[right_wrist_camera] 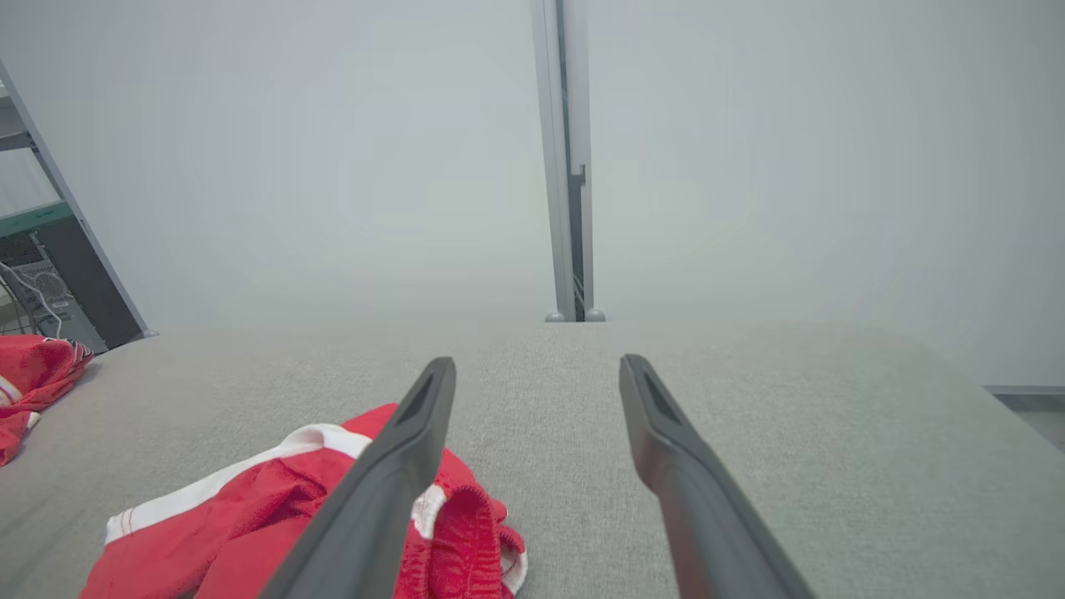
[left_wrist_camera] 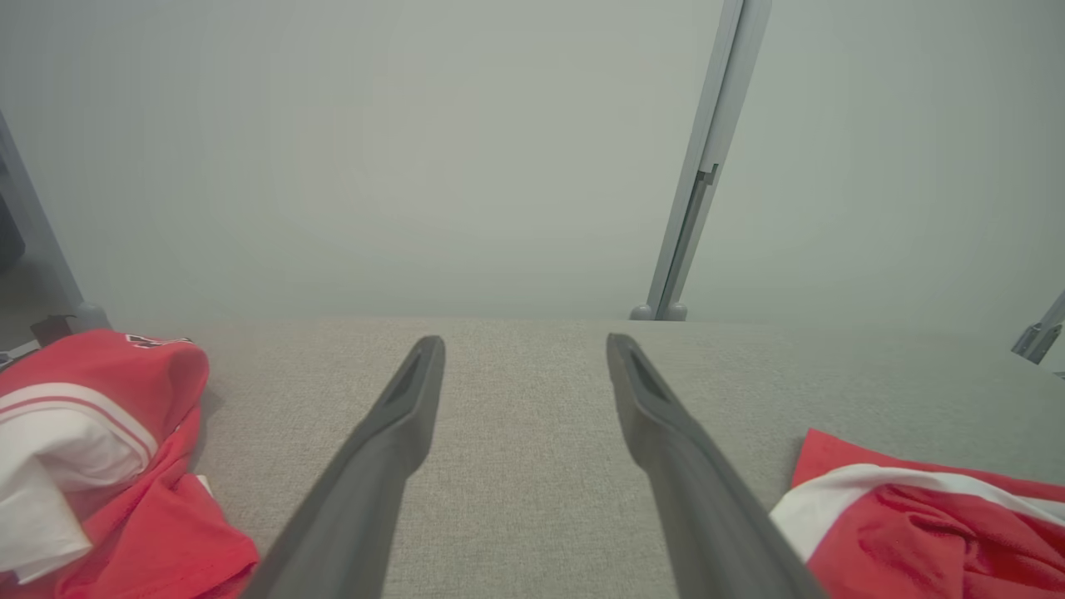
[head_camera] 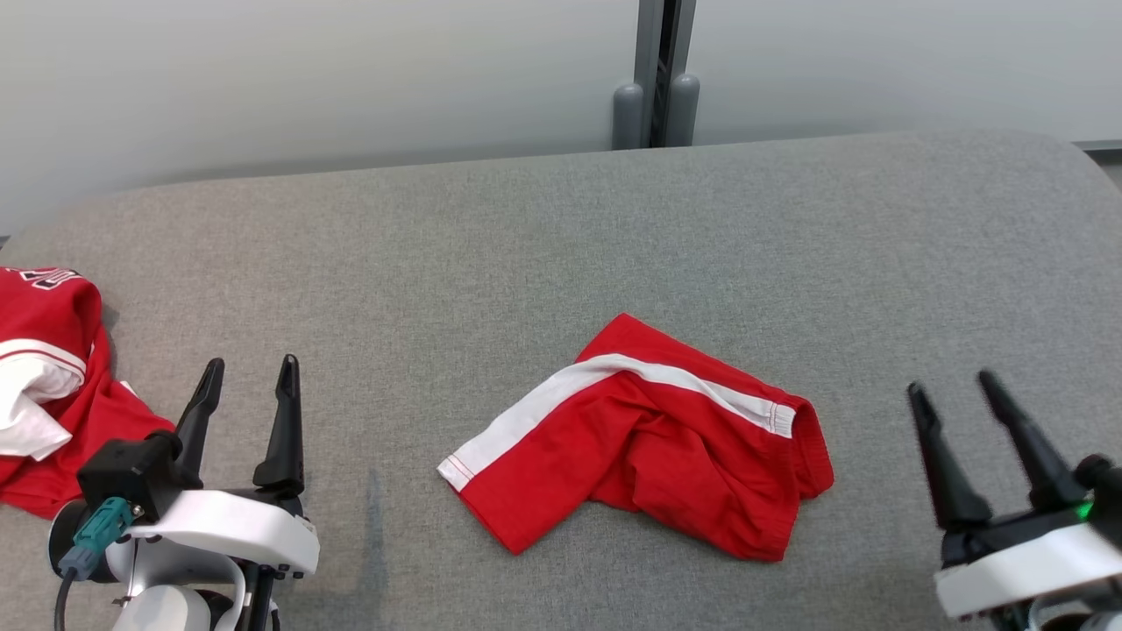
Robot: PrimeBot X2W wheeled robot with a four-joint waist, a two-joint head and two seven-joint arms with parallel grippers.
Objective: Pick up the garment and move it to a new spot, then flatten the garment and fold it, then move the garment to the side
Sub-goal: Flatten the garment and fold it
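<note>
The garment [head_camera: 53,324], a red jersey T-shirt with white sleeves and dark lettering at its top edge, lies crumpled at the far left of the grey padded surface [head_camera: 561,237]. It also shows in the left wrist view [left_wrist_camera: 108,374] and, small, in the right wrist view [right_wrist_camera: 33,366]. My left gripper [head_camera: 252,364] [left_wrist_camera: 524,341] stands open just right of it, holding nothing. A second red piece with a white stripe and an elastic hem [head_camera: 649,447] [left_wrist_camera: 932,532] [right_wrist_camera: 250,516] lies bunched in the middle. My right gripper [head_camera: 951,384] [right_wrist_camera: 539,360] is open to its right, apart from it.
A pale wall with a grey vertical post [head_camera: 657,79] rises behind the surface's far edge. The surface rounds off at the far right corner [head_camera: 1069,149]. A dark rack with cables [right_wrist_camera: 42,274] stands beyond the left end.
</note>
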